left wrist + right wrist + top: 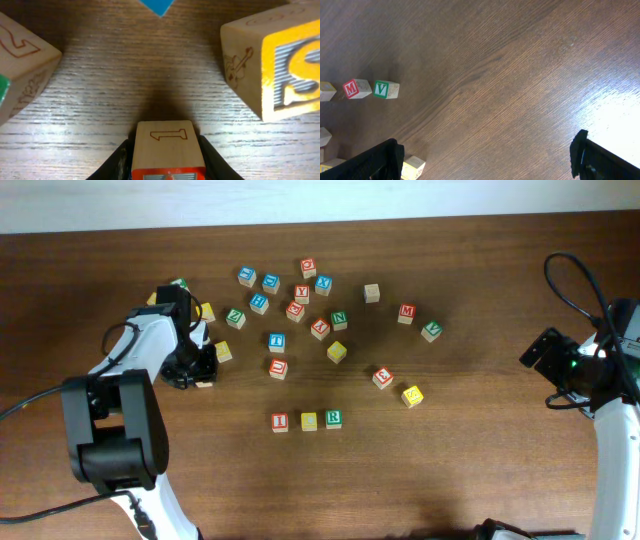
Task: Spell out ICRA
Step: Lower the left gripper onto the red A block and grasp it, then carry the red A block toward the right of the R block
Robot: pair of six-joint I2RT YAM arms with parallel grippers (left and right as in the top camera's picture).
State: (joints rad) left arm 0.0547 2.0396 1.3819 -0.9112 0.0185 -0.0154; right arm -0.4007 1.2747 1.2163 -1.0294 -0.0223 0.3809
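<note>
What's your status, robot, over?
Left gripper shut on red-faced cube, letter unseen. Right gripper open, off to the side. I, C, R in a row; no A beside R yet. Yellow S cube close by the held one.

Dark brown wood-grain surface point(510, 75), red "M" wooden cube point(351, 89) just beside green "V" wooden cube point(382, 89) at nine o'clock, yellow-faced wooden cube point(412, 167) at seven, black gripper point(487, 152) spread wide.
</note>
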